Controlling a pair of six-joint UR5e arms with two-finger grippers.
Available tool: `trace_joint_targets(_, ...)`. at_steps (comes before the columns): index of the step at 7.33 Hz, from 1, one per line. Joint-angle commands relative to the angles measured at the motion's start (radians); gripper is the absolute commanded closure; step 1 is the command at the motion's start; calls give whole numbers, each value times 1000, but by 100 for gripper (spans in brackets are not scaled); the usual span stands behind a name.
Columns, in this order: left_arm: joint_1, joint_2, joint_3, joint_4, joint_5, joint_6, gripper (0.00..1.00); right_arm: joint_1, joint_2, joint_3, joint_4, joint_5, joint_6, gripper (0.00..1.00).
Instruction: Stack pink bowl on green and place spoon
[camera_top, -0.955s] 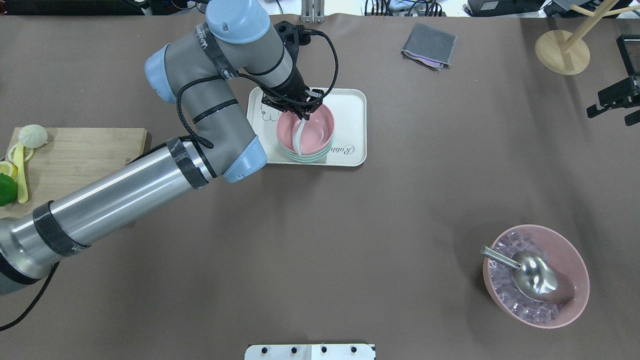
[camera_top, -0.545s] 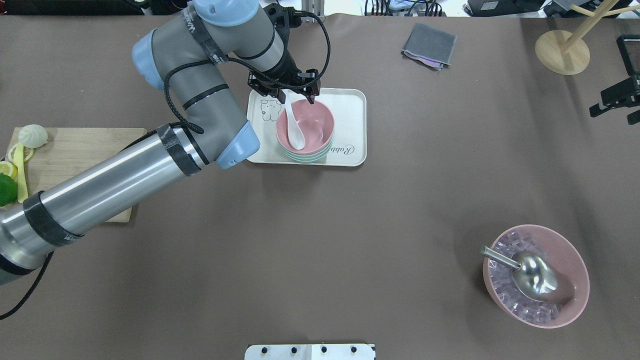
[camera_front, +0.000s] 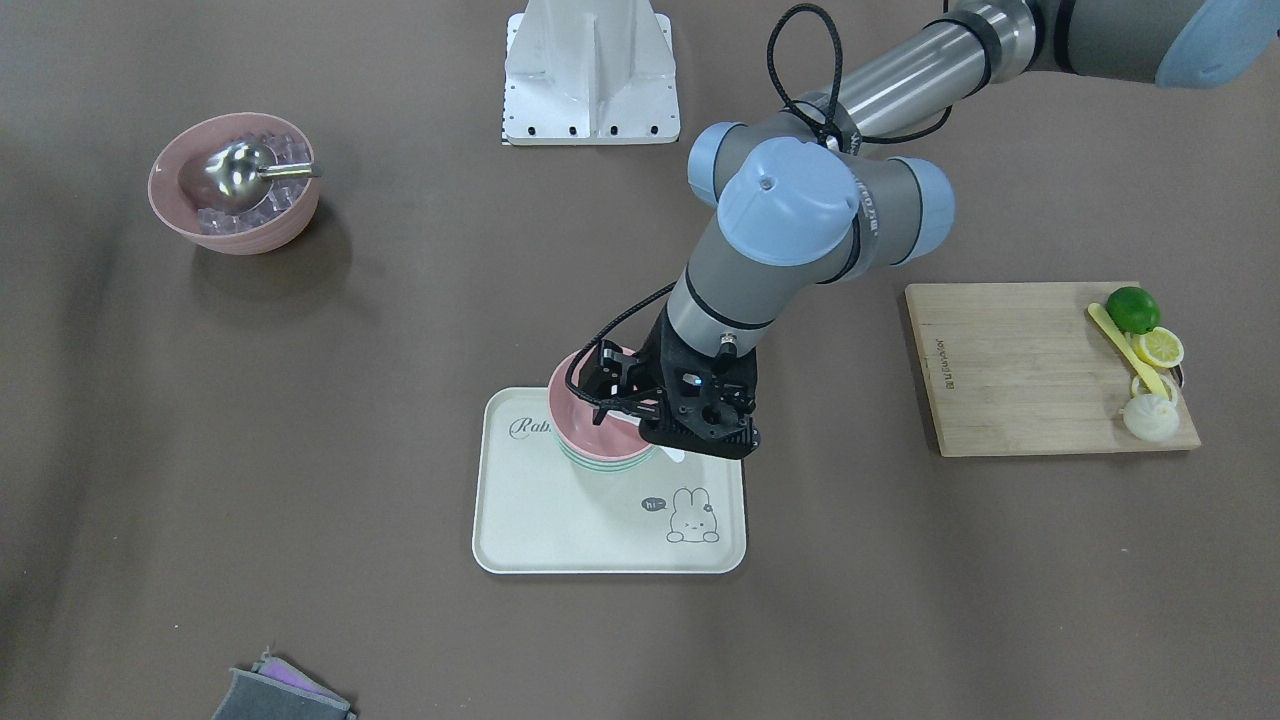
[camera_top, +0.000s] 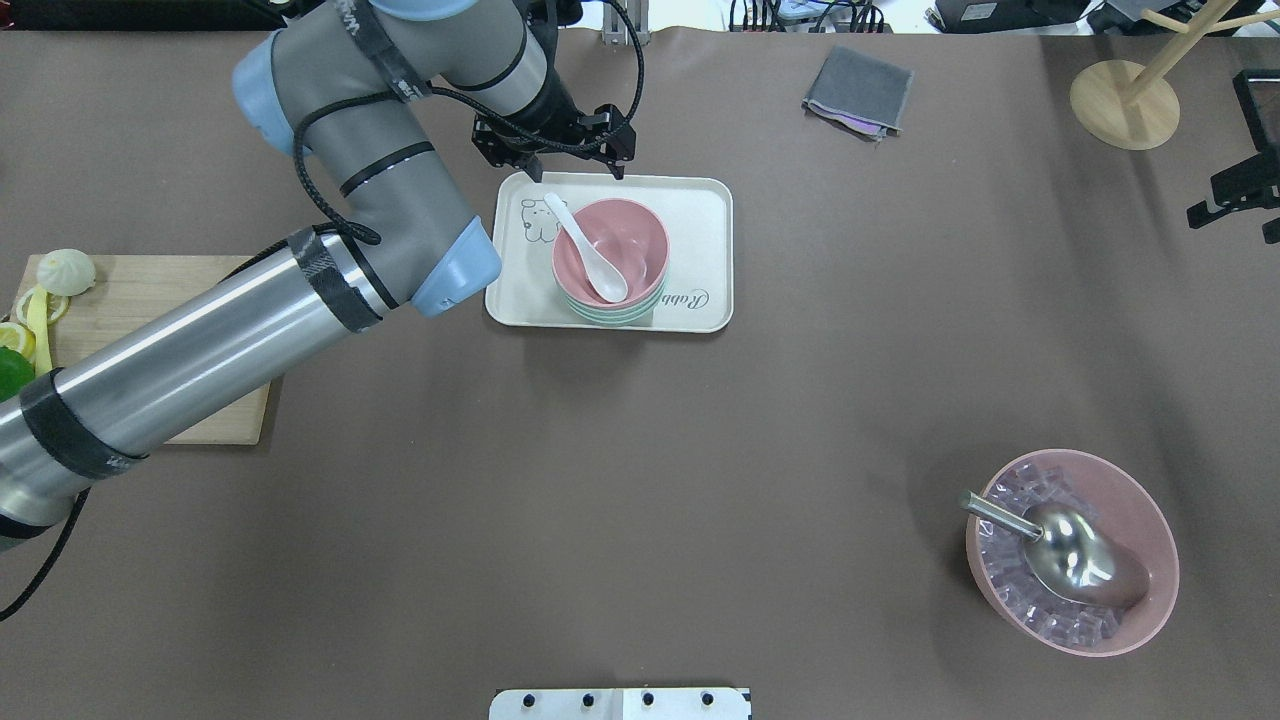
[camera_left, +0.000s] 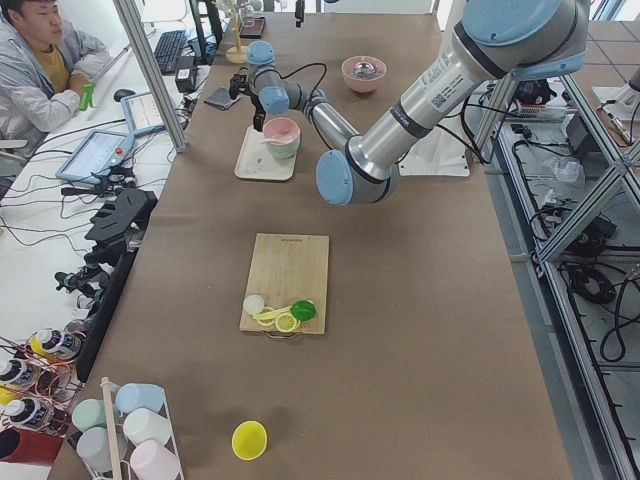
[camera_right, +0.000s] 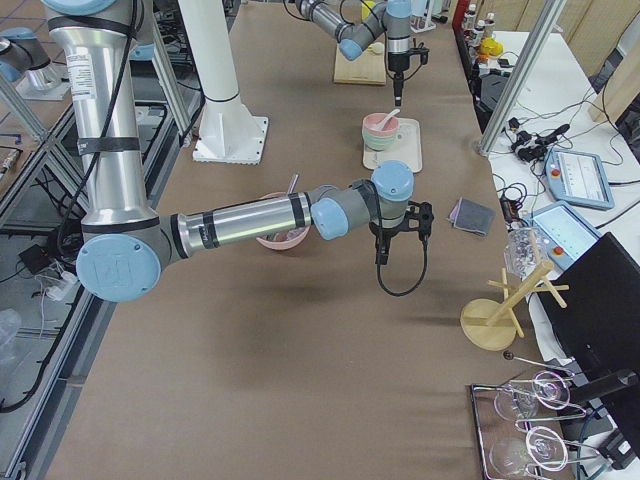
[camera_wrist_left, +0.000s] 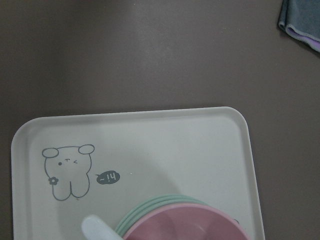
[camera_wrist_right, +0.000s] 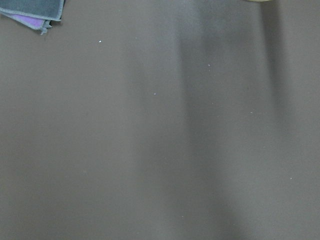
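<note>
The pink bowl (camera_top: 625, 245) sits nested in the green bowl (camera_top: 612, 318) on the cream tray (camera_top: 700, 215). A white spoon (camera_top: 585, 252) lies in the pink bowl, its handle leaning over the rim toward the tray's rabbit corner. My left gripper (camera_top: 580, 170) is open and empty, raised above the tray's far edge, apart from the spoon. The left wrist view shows the tray (camera_wrist_left: 150, 135), the pink bowl's rim (camera_wrist_left: 185, 225) and the spoon handle's tip (camera_wrist_left: 97, 230). My right gripper (camera_top: 1240, 205) is at the overhead view's right edge; it is open and empty.
A larger pink bowl of ice cubes with a metal scoop (camera_top: 1070, 550) stands front right. A folded grey cloth (camera_top: 858, 90) lies at the back. A wooden stand (camera_top: 1125, 100) is back right. A cutting board (camera_top: 150, 300) with lime, lemon and bun lies left.
My left gripper has let go of the spoon, opened, and drawn back from the bowl toward the table's far side. The spoon now rests in the pink bowl.
</note>
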Motion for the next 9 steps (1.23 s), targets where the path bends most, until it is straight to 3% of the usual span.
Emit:
trace_joint_targets(1,-117,256,-266,211,-62,325,3,48,1,-33,-54,-4,-162,0)
trace_joint_targets(2,-198,346,-367,343,-64,556,2,65,4,-35,-97,-50,-264,0)
trace_joint_targets(4,-423,566,-393,385,-214,990,2,92,7,-44,-142,-98,-387,0)
trace_joint_targets(6,-547,786,-394,368,-248,1081,2,98,3,-50,-142,-96,-421,0)
trace_joint_targets(9,-702,851,-379,386,-252,1070,2,95,11,-58,-142,-98,-434,0)
